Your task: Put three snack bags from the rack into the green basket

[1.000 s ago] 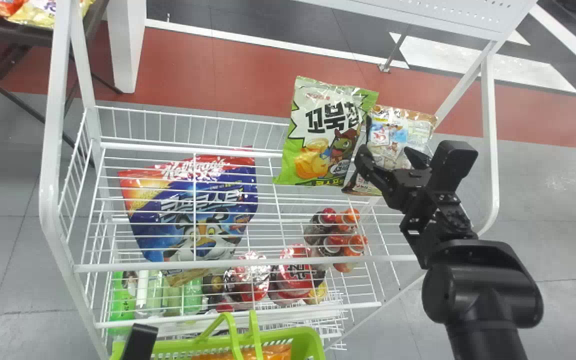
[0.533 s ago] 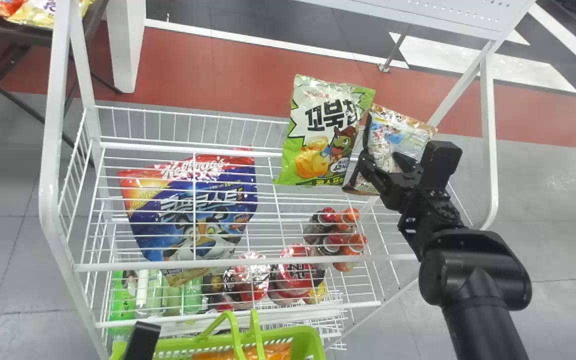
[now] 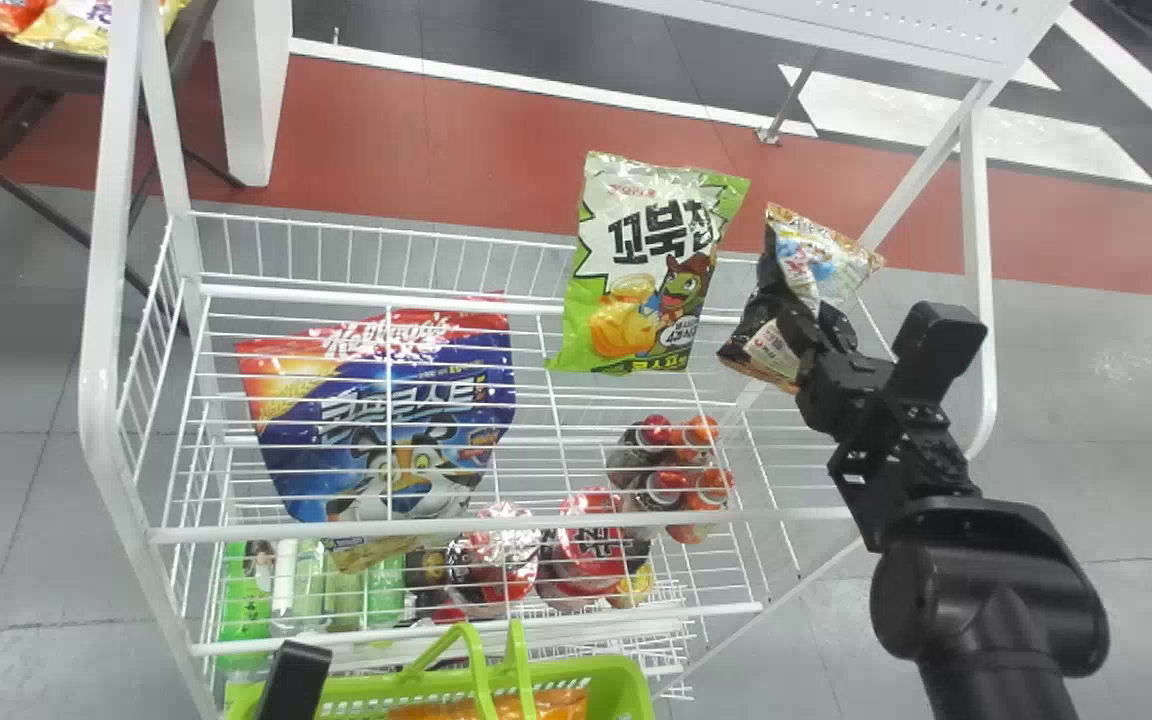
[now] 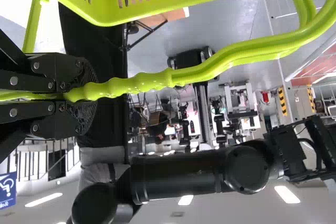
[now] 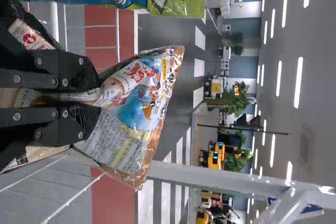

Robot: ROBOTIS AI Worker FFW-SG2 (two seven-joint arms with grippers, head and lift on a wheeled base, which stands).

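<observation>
One large white wire rack [image 3: 206,534] stood behind a bright green plastic basket [image 3: 626,680], which held an orange bag [image 3: 551,704]. A blue-and-red cereal bag [image 3: 336,445] showed through the rack's wires, left of a glossy green-and-white snack bag [image 3: 631,265] near the back rail. Just right of that, a smaller brown-and-white crinkled bag [image 3: 821,265] was pinched in the right tool [image 3: 816,325]. The left tool [image 3: 293,680] pinched the basket's slim green handle [image 4: 210,69].
</observation>
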